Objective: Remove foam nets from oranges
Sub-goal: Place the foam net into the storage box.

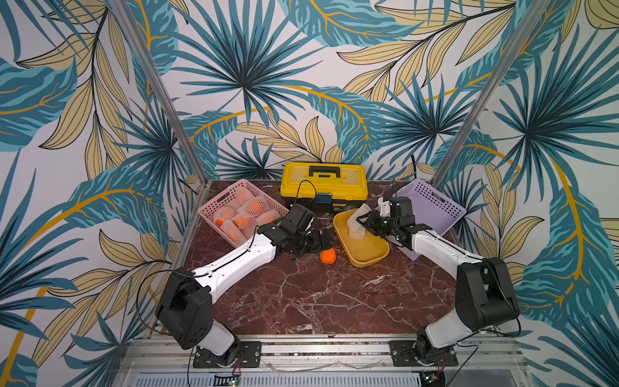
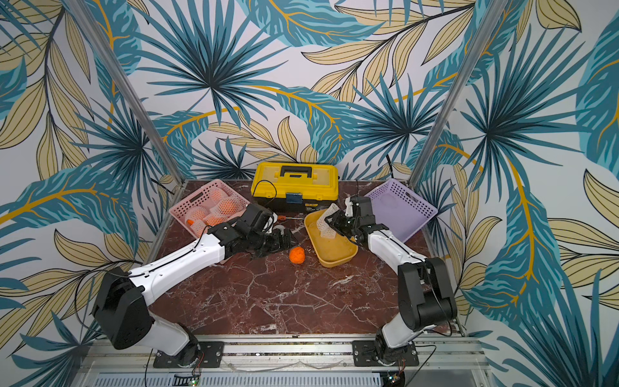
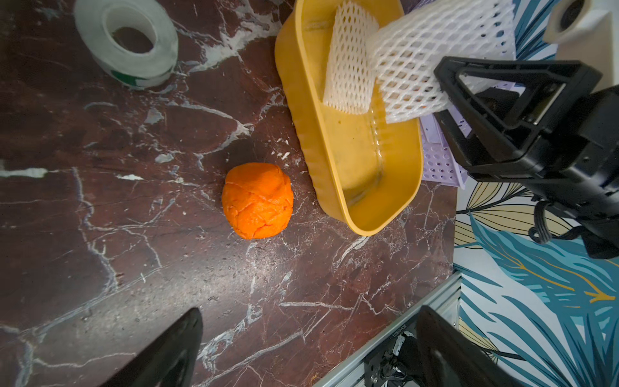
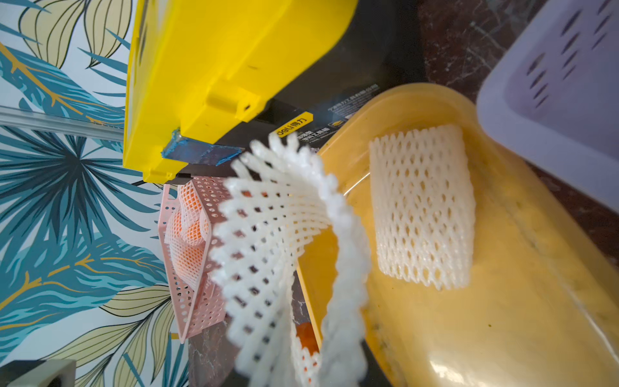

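A bare orange [image 1: 327, 256] [image 3: 257, 201] lies on the marble table beside a yellow tray [image 1: 365, 262]. My left gripper [image 3: 310, 321] hangs just left of it, open and holding nothing. My right gripper [image 1: 363, 222] is over the tray's far end, opening around a white foam net [image 1: 361, 211] [image 4: 278, 228] that stands up out of its jaws. A second foam net [image 3: 348, 67] [image 4: 422, 207] lies flat in the tray. Several oranges in foam nets [image 1: 254, 206] fill the pink basket [image 1: 214, 207] at the back left.
A yellow toolbox [image 1: 323, 182] stands at the back centre and a purple basket [image 1: 435, 204] at the back right, behind my right arm. A roll of tape [image 3: 127, 43] and a screwdriver [image 2: 291, 218] lie near my left wrist.
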`<state>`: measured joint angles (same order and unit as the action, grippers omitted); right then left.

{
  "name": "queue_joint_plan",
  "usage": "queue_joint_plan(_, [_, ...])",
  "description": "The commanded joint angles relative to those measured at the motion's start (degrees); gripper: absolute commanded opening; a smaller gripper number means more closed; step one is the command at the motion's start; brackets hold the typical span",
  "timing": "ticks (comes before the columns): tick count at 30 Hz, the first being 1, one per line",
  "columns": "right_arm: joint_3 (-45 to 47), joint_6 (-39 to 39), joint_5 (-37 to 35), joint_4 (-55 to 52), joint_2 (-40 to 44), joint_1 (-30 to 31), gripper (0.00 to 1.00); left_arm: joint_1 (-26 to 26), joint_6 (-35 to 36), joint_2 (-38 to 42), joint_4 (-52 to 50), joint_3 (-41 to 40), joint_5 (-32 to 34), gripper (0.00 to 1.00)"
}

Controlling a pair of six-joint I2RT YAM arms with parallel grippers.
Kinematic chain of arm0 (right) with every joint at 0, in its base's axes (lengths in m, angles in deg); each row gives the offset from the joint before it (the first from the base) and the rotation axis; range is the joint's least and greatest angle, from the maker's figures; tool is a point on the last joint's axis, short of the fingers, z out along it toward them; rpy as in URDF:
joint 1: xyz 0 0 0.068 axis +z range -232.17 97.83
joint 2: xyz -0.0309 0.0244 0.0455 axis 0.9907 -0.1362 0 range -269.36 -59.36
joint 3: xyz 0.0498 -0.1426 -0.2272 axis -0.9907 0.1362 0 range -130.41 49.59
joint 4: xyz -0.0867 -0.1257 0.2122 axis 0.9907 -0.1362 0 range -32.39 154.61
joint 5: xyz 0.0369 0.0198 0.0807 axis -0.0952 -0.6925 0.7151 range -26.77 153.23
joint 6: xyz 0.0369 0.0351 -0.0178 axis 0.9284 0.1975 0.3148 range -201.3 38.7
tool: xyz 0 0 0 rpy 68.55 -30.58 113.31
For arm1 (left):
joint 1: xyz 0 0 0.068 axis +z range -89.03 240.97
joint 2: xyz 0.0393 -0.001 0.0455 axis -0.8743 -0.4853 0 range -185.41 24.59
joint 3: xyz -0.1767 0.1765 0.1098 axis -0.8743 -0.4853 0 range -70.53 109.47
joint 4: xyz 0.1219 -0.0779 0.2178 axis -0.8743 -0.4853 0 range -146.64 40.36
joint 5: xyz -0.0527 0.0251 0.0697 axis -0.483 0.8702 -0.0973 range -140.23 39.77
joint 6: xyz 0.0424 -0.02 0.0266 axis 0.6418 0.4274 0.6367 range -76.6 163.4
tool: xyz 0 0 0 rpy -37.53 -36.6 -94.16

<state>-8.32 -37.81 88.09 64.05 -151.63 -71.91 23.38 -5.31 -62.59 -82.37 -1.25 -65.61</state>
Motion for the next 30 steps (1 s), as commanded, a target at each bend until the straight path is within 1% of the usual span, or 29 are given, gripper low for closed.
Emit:
queue_joint_plan(1, [-2.34,1.6,3.2,-0.77,-3.35,0.02,0.33,-0.21,1.16,-0.64,-1.33,0.36,1.51,1.0])
queue_joint_plan(6, [-3.98,1.96,4.89,-0.96,-6.74,0.02,0.38,-0.21,2.46,-3.15,-2.87,3.26,1.2,0.99])
queue_joint_plan(9, [-5.06,0.17,2.96,-3.57,-7.65,0.02,0.48,-0.22,2.2,-5.14,-2.86,4.85,1.66,1.0])
queue_joint_plan(12, [-3.97,0.74,1.94,-2.24,-7.31,0.02,0.57,-0.42,0.97,-5.68,-2.86,5.02,0.91,0.99])
queue_joint_plan(15, [-2.46,1.15,-1.55,-1.92,-6.73,0.2,0.65,-0.45,1.83,-6.0,-3.7,4.64,1.37,1.0])
queue_joint_plan(17, [-1.87,0.58,-3.54,-2.91,-5.48,0.31,0.68,-0.42,2.04,-6.41,-4.44,4.31,1.25,1.0])
queue_joint_plan(20, [0.67,0.63,-7.04,-1.79,-2.02,0.37,0.76,-0.42,1.21,-6.81,-4.36,3.43,0.71,1.0])
queue_joint_plan(22, [1.98,0.9,-7.36,-1.17,-0.04,0.29,0.79,-0.49,0.6,-7.19,-4.4,3.19,0.45,1.0])
queue_joint_plan(24, [2.56,1.41,-5.74,-1.17,1.29,0.29,0.81,-0.62,0.37,-7.33,-4.36,3.09,0.39,0.99])
queue_joint_plan(26, [3.76,2.14,-5.8,-0.93,3.53,0.3,0.81,-0.65,0.45,-7.22,-4.36,3.12,0.55,0.99])
queue_joint_plan(28, [7.16,3.2,-8.03,1.44,7.77,0.3,0.81,-0.62,0.76,-6.8,-4.36,3.14,0.68,1.0])
queue_joint_plan(30, [9.9,3.36,-11.38,1.48,12.23,0.37,0.81,-0.65,1.03,-6.31,-4.36,3.2,0.95,1.0])
